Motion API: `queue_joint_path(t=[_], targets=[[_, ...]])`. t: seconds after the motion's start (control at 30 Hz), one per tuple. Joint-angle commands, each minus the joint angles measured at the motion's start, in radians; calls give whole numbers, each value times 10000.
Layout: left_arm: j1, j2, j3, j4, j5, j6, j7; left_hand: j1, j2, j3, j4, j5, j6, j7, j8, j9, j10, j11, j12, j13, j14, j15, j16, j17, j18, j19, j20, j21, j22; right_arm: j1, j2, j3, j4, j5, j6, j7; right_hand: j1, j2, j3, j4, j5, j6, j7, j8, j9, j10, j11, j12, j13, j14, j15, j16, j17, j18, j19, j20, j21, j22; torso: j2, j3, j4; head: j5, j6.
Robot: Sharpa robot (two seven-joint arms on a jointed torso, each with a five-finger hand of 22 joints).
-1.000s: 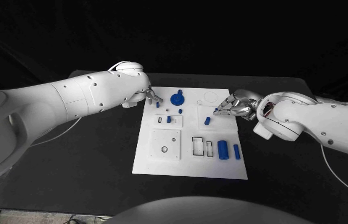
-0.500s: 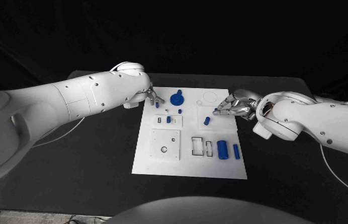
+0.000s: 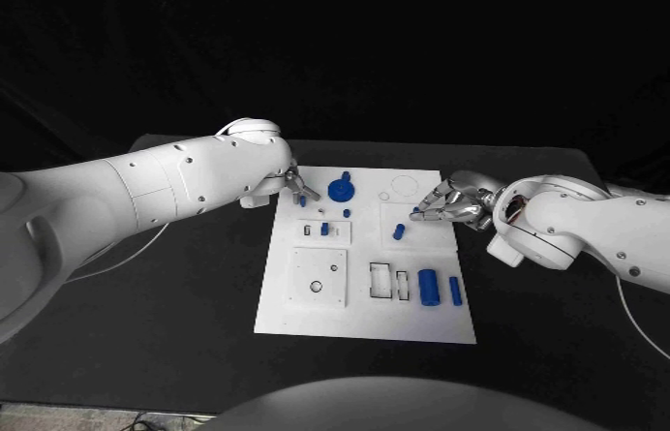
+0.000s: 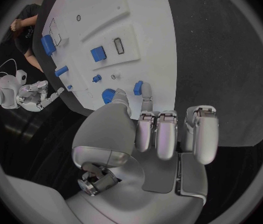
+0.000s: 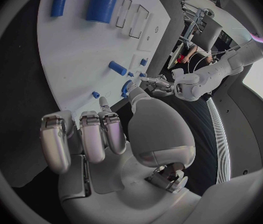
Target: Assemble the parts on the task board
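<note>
The white task board [image 3: 363, 317] lies mid-table. My left hand [image 3: 293, 187] is at its far left corner; thumb and a fingertip [image 4: 147, 93] close on a small upright blue peg [image 4: 138, 88], seen on the board's left edge [image 3: 302, 200]. A round blue knob [image 3: 342, 192] stands just beside it. My right hand [image 3: 447, 202] hovers over the far right edge, one fingertip [image 5: 103, 102] next to a tiny blue peg [image 5: 96, 94], the thumb apart from it. A slanted blue piece [image 3: 400, 231] lies just nearer on the board.
A thick blue cylinder [image 3: 429, 288] and a thin blue bar [image 3: 455, 292] lie at the board's near right. A blue peg [image 3: 325, 229] stands in a small plate mid-left. Empty rectangular slots [image 3: 380, 281] and a square plate [image 3: 319, 278] sit nearer. Black table [image 3: 167, 295] surrounds the board.
My left hand has crept a little rightward onto the small peg at the board's far left. The right hand has barely moved.
</note>
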Motion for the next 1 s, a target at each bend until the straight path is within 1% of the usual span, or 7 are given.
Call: queue_joint_path(t=[0.03, 0.23, 0.43, 0.53, 0.63, 1.0], targets=[[-5, 33, 2, -9, 133, 246, 82, 102, 15, -42, -7, 62, -47, -12, 49, 19, 1039, 28, 24, 2626, 1042, 52, 26, 2632, -47, 694, 66, -42, 2497, -6, 7, -2, 8, -76, 141, -11, -12, 110, -78, 7, 66, -12, 38, 62, 17, 1066, 76, 39, 2635, 1060, 84, 41, 2635, -67, 1047, 93, 45, 2635, -3, 2, -2, -11, -7], [-13, 49, 2, -21, 171, 250, 46, 395, 226, 47, -13, 87, -118, -33, 152, 124, 1039, 10, 24, 2626, 1042, 42, 26, 2632, -41, 671, 59, -62, 2489, -6, 7, -2, 7, -76, 145, -19, -12, 110, -78, 7, 66, -12, 38, 62, 17, 1066, 76, 39, 2635, 1060, 84, 41, 2635, -67, 1047, 93, 45, 2635, -3, 3, 2, -20, -19], [-17, 61, 2, -26, 178, 246, 15, 1141, 501, 375, -18, 110, -232, -89, 282, 253, 1039, -44, 24, 2626, 1042, -2, 26, 2632, -39, 665, 36, -68, 2487, -6, 8, -2, 4, -76, 161, -32, -12, 110, -78, 7, 66, -12, 38, 62, 17, 1066, 76, 39, 2635, 1060, 84, 41, 2635, -67, 1047, 93, 45, 2635, -4, 4, 1, -12, -21], [-18, 63, 2, -30, 179, 228, -1, 1232, 547, 429, -10, 113, -251, -96, 301, 270, 1039, -49, 24, 2626, 1042, -7, 26, 2632, -39, 663, 31, -70, 2486, -6, 8, -2, 3, -76, 172, -38, -12, 110, -78, 7, 66, -12, 38, 62, 17, 1066, 76, 39, 2635, 1060, 84, 41, 2635, -67, 1047, 93, 45, 2635, -4, 4, 2, -15, -15], [-19, 60, 2, -34, 180, 208, -12, 1342, 640, 520, -2, 120, -275, -105, 322, 287, 1039, -57, 24, 2626, 1042, -15, 26, 2632, -39, 663, 24, -70, 2486, -6, 8, -2, 0, -76, 176, -43, -12, 110, -78, 7, 66, -12, 38, 62, 17, 1066, 76, 39, 2635, 1060, 84, 41, 2635, -67, 1047, 93, 45, 2635, -4, 4, 0, -8, -6], [-22, 68, 1, -58, 194, 202, -25, 1370, 719, 573, 15, 119, -286, -102, 338, 298, 1039, -57, 24, 2626, 1042, -18, 26, 2632, -39, 665, 19, -68, 2487, -6, 3, -2, -2, -76, 188, -53, -12, 110, -78, 7, 66, -12, 38, 62, 17, 1066, 76, 39, 2635, 1060, 84, 41, 2635, -67, 1047, 93, 45, 2635, 1, 2, -3, -6, -20]])
